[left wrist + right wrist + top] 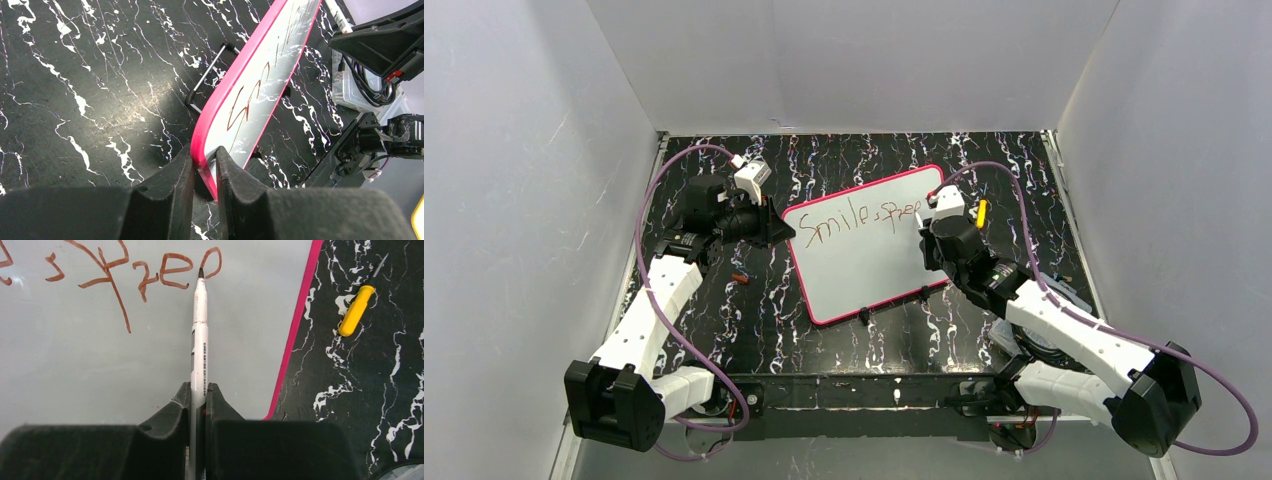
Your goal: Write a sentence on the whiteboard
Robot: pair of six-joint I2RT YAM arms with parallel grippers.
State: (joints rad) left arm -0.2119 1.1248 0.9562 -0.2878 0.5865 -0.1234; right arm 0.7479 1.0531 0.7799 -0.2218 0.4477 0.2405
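Board: whiteboard (864, 260) lies near table centre, tilted, its pink frame corner at 9 o'clock pinched by the left arm; likely held so it won't slide under pen pressure.
Left gripper: left gripper (205, 170) clenched on the board's frame edge, one finger on each face, seen clearly in the left wrist view; acts as an anchor, not writing.
Right gripper: right gripper (198, 395) grasping a white marker (200, 340), fingers clamped round the barrel low down, tip pointing away toward 12 o'clock in the wrist view.
Pen tip: dark tip sits at the left side of the latest loop, touching or just off the surface, cannot tell which.
Writing: sentence (864, 220) so far reads "Smile, sprea", last letter a round loop still looking unfinished; runs along the board's top edge toward 2 o'clock.
Progress: judged partway, first line not complete, lower board blank.
Room left: little white remains before the right frame, so the rest of the word looks tight.
Yellow tool: yellow-handled tool (356, 310) on the table just past the board's right edge, at 2 o'clock from the pen, apart from it.
Small bit: small reddish piece (740, 277) on the table at 8 o'clock of the board, untouched.
Risk: board may shift if the left pinch slips.
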